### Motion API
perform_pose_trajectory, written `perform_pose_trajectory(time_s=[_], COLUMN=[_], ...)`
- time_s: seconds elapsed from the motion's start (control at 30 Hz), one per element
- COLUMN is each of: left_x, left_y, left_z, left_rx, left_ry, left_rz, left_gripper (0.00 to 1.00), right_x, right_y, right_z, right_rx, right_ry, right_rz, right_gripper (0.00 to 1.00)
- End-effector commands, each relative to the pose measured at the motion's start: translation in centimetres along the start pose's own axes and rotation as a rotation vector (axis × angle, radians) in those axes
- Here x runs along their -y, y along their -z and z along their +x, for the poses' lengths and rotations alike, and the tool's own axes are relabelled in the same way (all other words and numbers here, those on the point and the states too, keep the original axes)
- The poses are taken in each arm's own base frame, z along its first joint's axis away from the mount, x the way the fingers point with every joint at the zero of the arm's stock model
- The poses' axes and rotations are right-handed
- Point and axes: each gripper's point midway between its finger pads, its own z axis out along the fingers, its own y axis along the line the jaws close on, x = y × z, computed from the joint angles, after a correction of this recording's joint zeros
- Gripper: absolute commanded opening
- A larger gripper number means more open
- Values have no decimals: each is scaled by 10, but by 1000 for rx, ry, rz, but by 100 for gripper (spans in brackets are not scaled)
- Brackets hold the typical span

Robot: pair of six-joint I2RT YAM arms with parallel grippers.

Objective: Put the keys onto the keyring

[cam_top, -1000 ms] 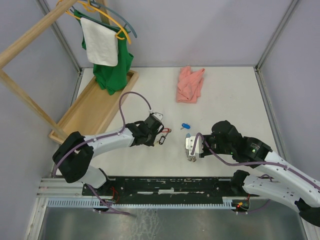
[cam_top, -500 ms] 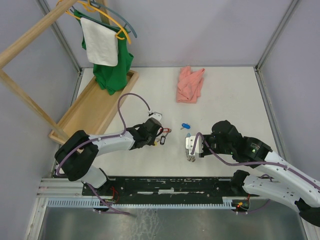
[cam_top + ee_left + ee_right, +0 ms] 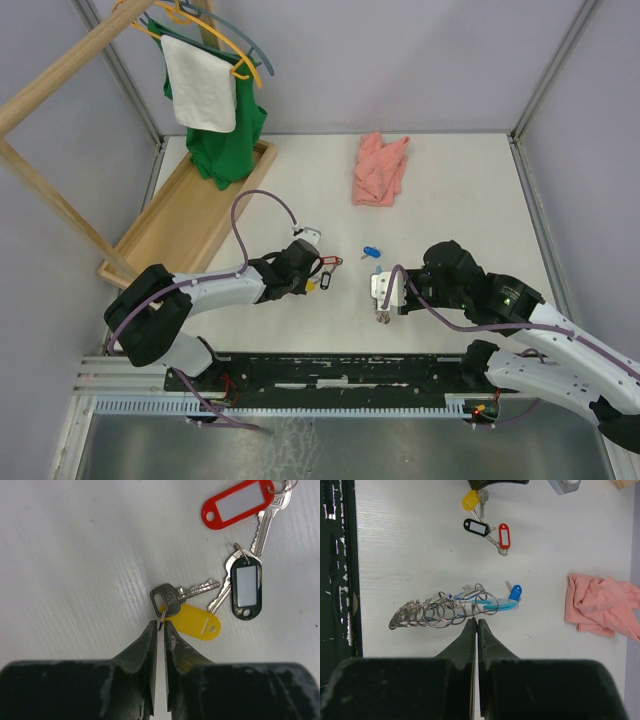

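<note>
In the left wrist view, my left gripper [image 3: 160, 626] is slightly open at the small wire ring of the yellow-tagged key [image 3: 197, 621], which lies on the white table. The black-tagged key [image 3: 246, 585] and the red-tagged key [image 3: 237, 504] lie just beyond it. My right gripper [image 3: 475, 620] is shut on the wire of the keyring [image 3: 437, 613], a loop strung with many silver rings and a light-blue tag [image 3: 497, 606]. A blue-tagged key [image 3: 515, 592] lies beside that tag. From above, the left gripper [image 3: 312, 272] and the right gripper [image 3: 383, 302] are a short way apart.
A pink cloth [image 3: 380, 168] lies at the back of the table. A wooden tray [image 3: 185, 225] stands at the left, under a rack with a green shirt [image 3: 232, 145] and a white towel [image 3: 200, 85] on hangers. A black rail [image 3: 330, 372] runs along the near edge.
My left gripper has shifted slightly over the key cluster, and the yellow tag now shows beside it. The right arm and keyring have not moved.
</note>
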Motion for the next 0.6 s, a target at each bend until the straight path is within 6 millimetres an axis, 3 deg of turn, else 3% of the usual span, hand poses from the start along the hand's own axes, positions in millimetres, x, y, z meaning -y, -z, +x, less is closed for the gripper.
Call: perform_pose_trajectory(time_s=[0.0,0.57], left_x=[1,6], left_y=[7,8], left_z=[-7,-27], left_rx=[2,26], left_ry=[36,14], left_rz=[2,21], left_gripper=[18,27], right_x=[13,12], right_y=[1,2], right_z=[-16,-16], right_rx=[59,60], right_ry=[11,9], right_rz=[50,50], right_gripper=[1,1])
